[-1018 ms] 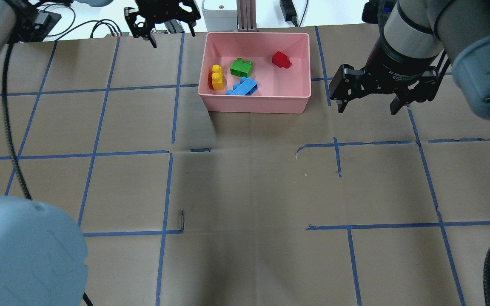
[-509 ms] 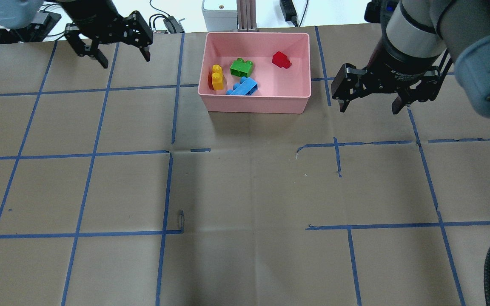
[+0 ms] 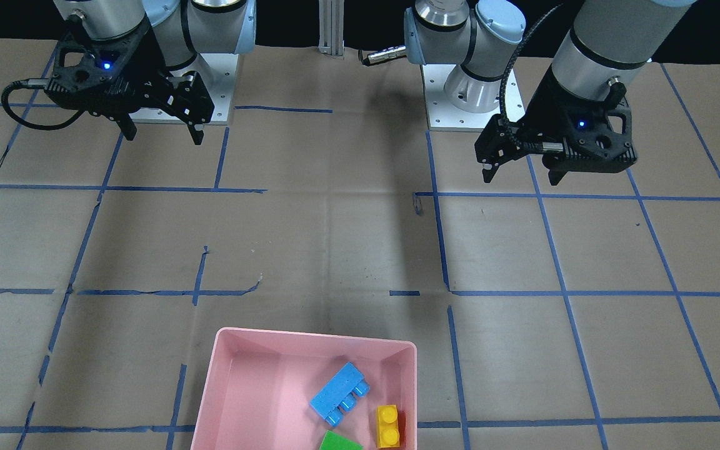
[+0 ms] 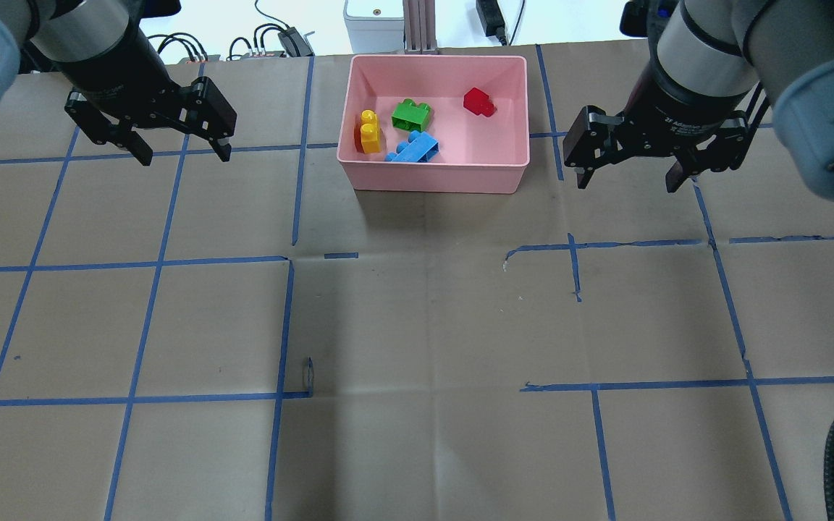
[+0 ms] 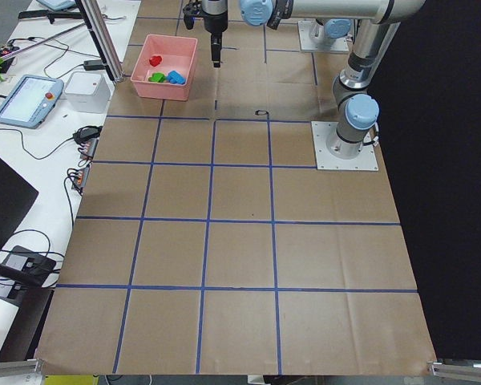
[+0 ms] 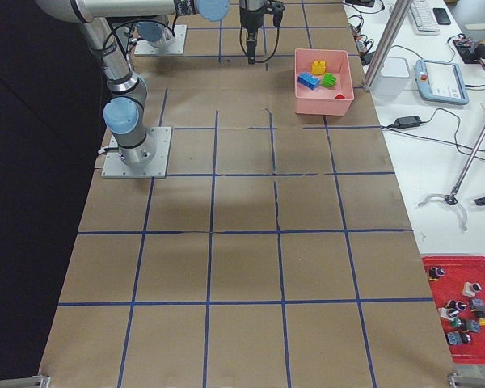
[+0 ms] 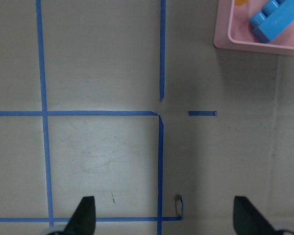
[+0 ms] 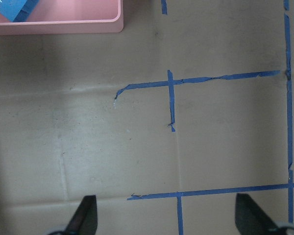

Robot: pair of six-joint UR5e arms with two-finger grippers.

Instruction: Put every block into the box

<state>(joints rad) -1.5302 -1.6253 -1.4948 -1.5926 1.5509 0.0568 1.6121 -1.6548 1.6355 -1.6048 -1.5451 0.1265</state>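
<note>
Box: the pink box (image 4: 437,177) sits on the table (image 4: 417,325) on the side far from the robot, roughly midway between the two arms.
Blocks: all four lie inside the box, none out on the table.
Yellow block: the yellow block (image 4: 369,132) is hard by the box's left wall, as seen from behind the robot.
Green block: the green block (image 4: 410,114) lies just right of the yellow one, towards the middle of the box.
Blue block: the long blue block (image 4: 415,148) lies tilted close to the box's near wall, just below the green one and close beside the yellow.
Red block: the red block (image 4: 478,101) lies alone in the right half, apart from the other three.
Left tool: the left tool (image 4: 185,155) hangs above the table well to the left of the box, fingers spread wide with nothing between them.
Right tool: the right tool (image 4: 627,184) hangs just beyond the box's right wall, outside it, fingers likewise spread and bare.
Table: covered in brown paper, marked off in squares with blue tape (image 4: 163,264).
</note>
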